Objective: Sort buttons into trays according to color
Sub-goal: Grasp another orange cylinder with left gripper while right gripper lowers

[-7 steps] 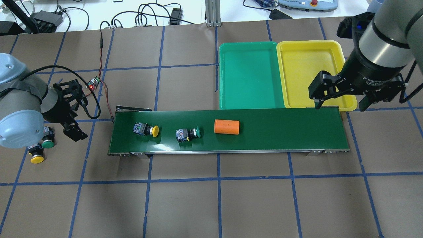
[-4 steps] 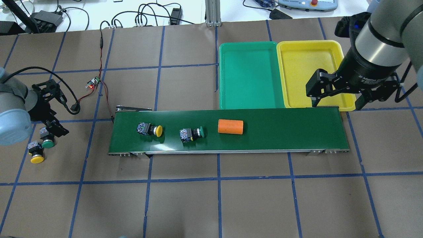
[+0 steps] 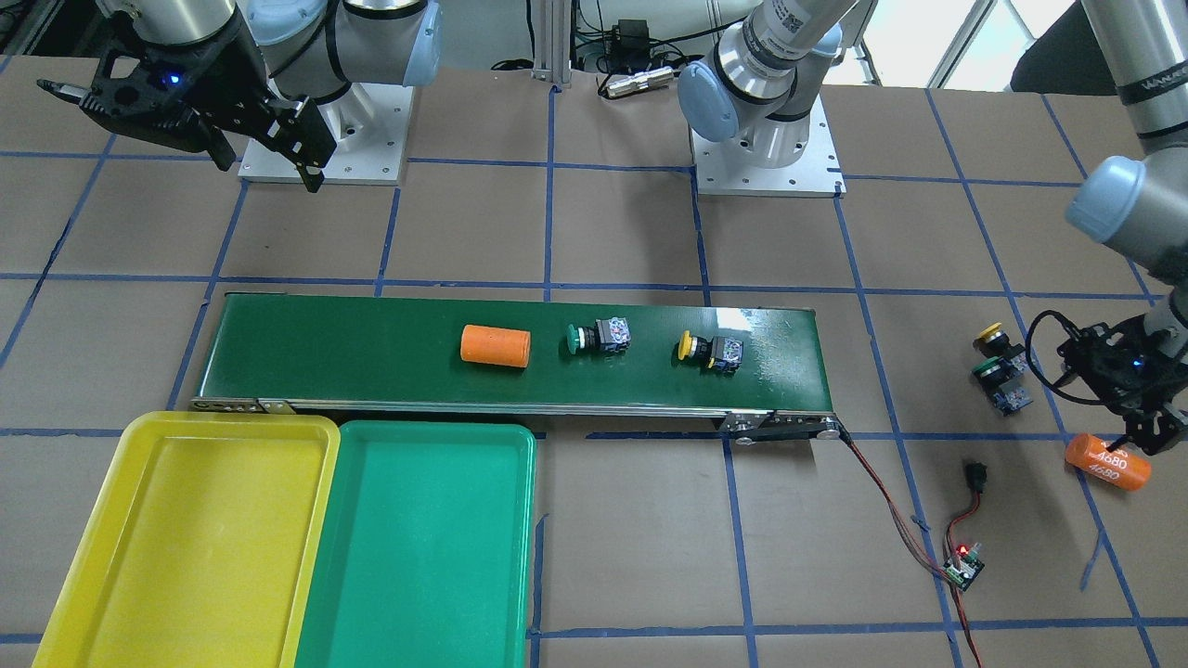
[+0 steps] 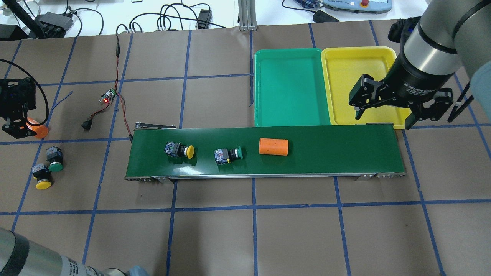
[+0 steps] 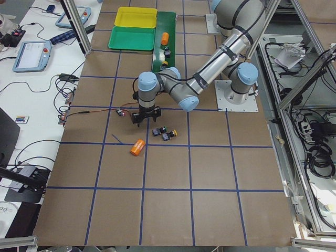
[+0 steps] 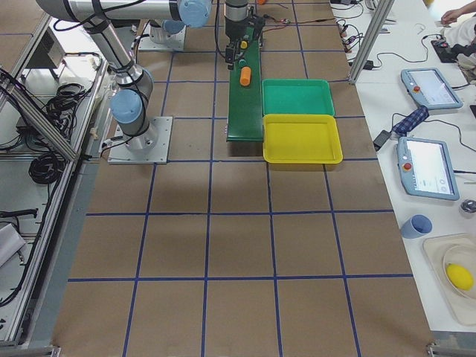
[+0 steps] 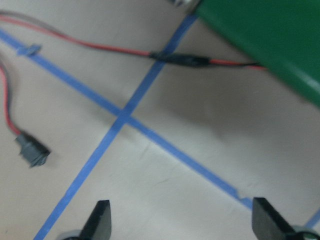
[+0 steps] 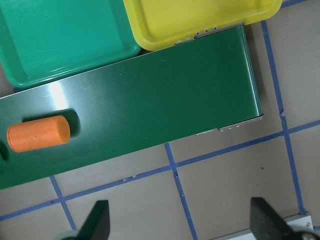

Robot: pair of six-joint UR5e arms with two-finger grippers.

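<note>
A yellow button (image 4: pixel 180 150) and a green button (image 4: pixel 228 155) lie on their sides on the dark green belt (image 4: pixel 345 153). Another green button (image 4: pixel 55 159) and yellow button (image 4: pixel 41 178) sit on the table at the far left. The green tray (image 4: pixel 289 88) and yellow tray (image 4: pixel 356 76) stand side by side behind the belt, both empty. My left gripper (image 4: pixel 17 128) is open and empty at the far left edge, beside an orange cylinder (image 4: pixel 37 131). My right gripper (image 4: pixel 384 115) is open and empty, above the yellow tray's near edge and the belt's right end.
A second orange cylinder (image 4: pixel 273 147) lies on the belt right of the green button. A red and black wire with a small lit board (image 4: pixel 107 97) runs across the table left of the belt. The robot bases (image 3: pixel 766 158) stand in front of the belt.
My left gripper has swung left, away from the two table buttons, to the orange cylinder. The belt has carried its buttons and cylinder to the right. My right gripper has shifted slightly left.
</note>
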